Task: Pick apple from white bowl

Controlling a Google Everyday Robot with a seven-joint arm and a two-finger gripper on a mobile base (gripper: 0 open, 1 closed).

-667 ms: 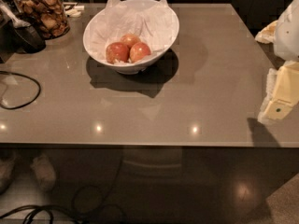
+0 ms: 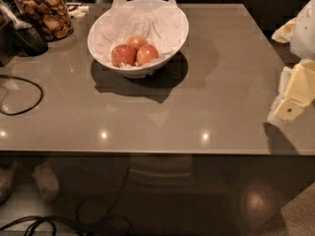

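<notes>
Gripper: the gripper (image 2: pixel 288 109) hung at the right edge of the bench (image 2: pixel 197 112), well apart from the bowl (image 2: pixel 142 73).
Jaws: spread fully open; they held nothing.
Apple: the apple (image 2: pixel 147 54) lay in the bowl on white paper, touching a darker apple (image 2: pixel 123 55), with a yellower apple (image 2: pixel 138 42) just behind.
Change: almost none; the gripper had edged slightly up and left, while the bowl and fruit lay as before.
Meaning: the reach had probably only begun, and the grasp was not yet done.
Nearby: a jar (image 2: pixel 47 14) stood left of the bowl.
</notes>
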